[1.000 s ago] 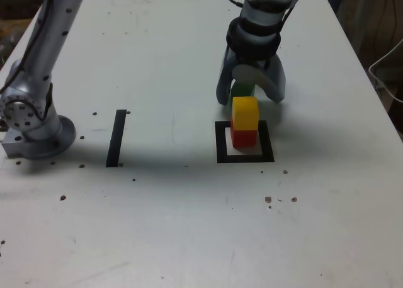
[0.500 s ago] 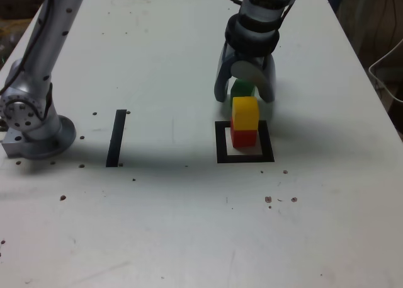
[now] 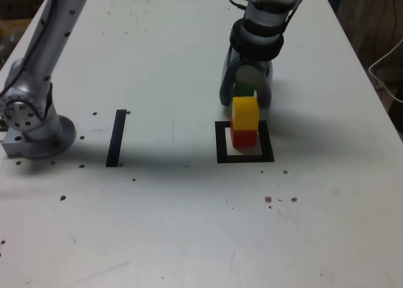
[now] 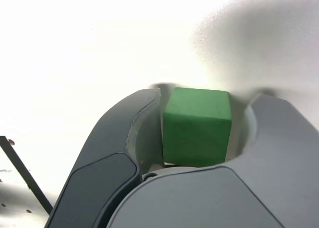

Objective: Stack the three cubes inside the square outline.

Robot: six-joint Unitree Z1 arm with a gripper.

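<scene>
A yellow cube (image 3: 245, 111) sits on a red cube (image 3: 243, 137) inside the black square outline (image 3: 220, 143). Just behind that stack, the green cube (image 3: 243, 90) rests on the white table. My gripper (image 3: 245, 101) hangs over it with one finger on each side. In the wrist view the green cube (image 4: 197, 125) sits between the grey fingers (image 4: 114, 153), and the jaws are partly closed, with gaps still beside it. From that camera the stack and the outline are out of view.
A straight black tape strip (image 3: 116, 137) lies at the exterior view's left, near the arm's base (image 3: 31, 127). Small dark specks dot the white table (image 3: 189, 225). A white cable (image 3: 385, 67) hangs beyond the table's right edge.
The jaws have narrowed from wide open to partly closed around the green cube. The arm has barely shifted and the stack has not moved.
</scene>
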